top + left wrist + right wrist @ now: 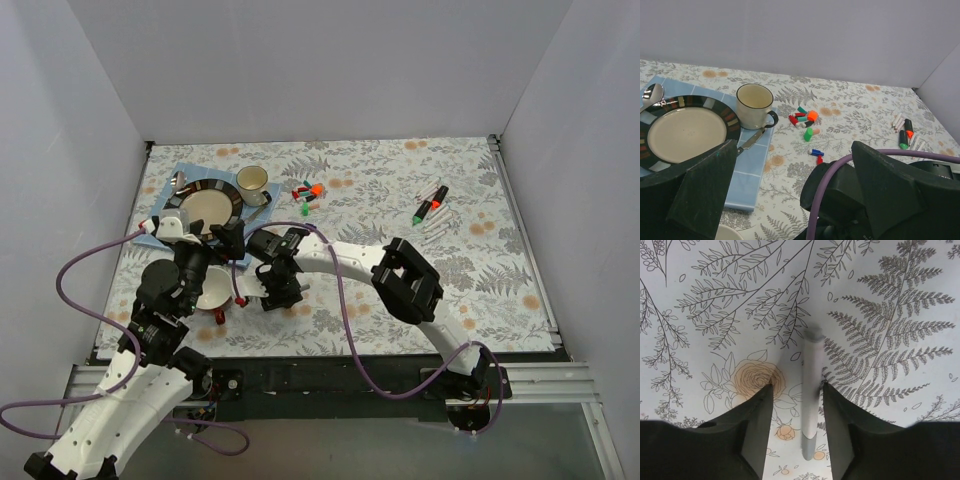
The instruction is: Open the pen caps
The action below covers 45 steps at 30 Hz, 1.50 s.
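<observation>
A thin white pen [810, 390] is being straddled by the right gripper [797, 387]. In the right wrist view the pen is lying flat on the fern-printed tablecloth [890, 315] between the two dark fingers [755, 430]. The fingers are closing, with a gap showing on each side of the barrel, so nothing is being gripped. The pen is blurred, and whether a cap is sitting on either of its grey ends cannot be told.

The loose pen caps [308, 193], small plastic pieces in red, teal, green and orange, are being shown in a cluster on the cloth. They are lying just right of the cream mug [252, 182] and well beyond both grippers. A single blue cap [815, 152] is lying apart from the cluster, nearer the arms.

The left gripper [794, 145] is being held wide open over the cloth, with nothing between its fingers and the dark-rimmed plate [735, 125] ahead to its left. Two black markers [430, 208] with orange and green ends are lying far to the right.
</observation>
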Available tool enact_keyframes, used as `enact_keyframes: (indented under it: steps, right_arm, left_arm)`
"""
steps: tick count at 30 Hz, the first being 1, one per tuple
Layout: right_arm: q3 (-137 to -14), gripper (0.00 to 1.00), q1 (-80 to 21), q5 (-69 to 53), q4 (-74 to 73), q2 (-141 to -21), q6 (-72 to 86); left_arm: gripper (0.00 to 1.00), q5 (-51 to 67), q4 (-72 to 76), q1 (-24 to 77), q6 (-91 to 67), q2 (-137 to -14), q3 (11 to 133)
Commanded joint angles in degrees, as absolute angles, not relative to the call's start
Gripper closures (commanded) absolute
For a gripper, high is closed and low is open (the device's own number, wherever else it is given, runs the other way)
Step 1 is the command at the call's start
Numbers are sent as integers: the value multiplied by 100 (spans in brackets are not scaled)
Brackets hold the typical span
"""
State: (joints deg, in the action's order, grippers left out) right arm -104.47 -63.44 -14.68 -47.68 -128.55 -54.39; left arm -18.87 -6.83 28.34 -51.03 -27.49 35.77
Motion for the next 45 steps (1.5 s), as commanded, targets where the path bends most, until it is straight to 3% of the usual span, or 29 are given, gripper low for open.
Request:
enact_keyframes:
  steps: [1, 8, 13, 18, 24, 27, 30, 32, 33, 36, 45]
  right_arm:
    - [-10547, 54, -6372, -1178, -5062, -13131, -5326]
    - [-9696, 99, -6320, -880, -4765, -12842, -5107]
    - [-8695, 99, -5951, -1211, -4246, -12069, -4914]
    - [-7920, 99, -5345, -2503, -3877, -10733, -4466]
    - [-6788, 99, -3951, -4277, -2884, -9221, -3447]
    - [-6182, 99, -3019, -5376, -2138, -8589, -2578]
    - [-5165, 99, -2129, -6378, 155, -7912, -648]
    - [-4582, 99, -1716, -6801, 1592, -7482, 635]
    - [-4214, 99, -1348, -6820, 3201, -7349, 2164]
    - [-3113, 99, -810, -6374, 5258, -6971, 4220]
    - [-2162, 99, -308, -5265, 5599, -6285, 5607]
  left_arm:
    - [2, -1978, -615, 2821, -5054, -2698, 3516]
    - [2, -1539, -554, 2821, -5010, -2812, 3472]
    - [2, -976, -501, 2821, -5062, -2821, 3454]
    - [2, -564, -326, 2821, -5334, -2751, 3314]
    - [2, 1694, 183, 2821, -6081, -3084, 3120]
    - [2, 2609, 719, 2821, -6862, -3453, 2840]
    - [2, 3250, 1990, 2909, -7794, -4024, 2392]
    - [2, 3156, 2389, 3171, -8015, -4366, 2198]
    - [2, 2703, 2626, 3643, -8007, -4629, 2180]
    - [2, 2023, 3030, 4630, -7744, -5401, 2320]
    - [2, 1327, 4640, 5194, -8068, -7820, 3205]
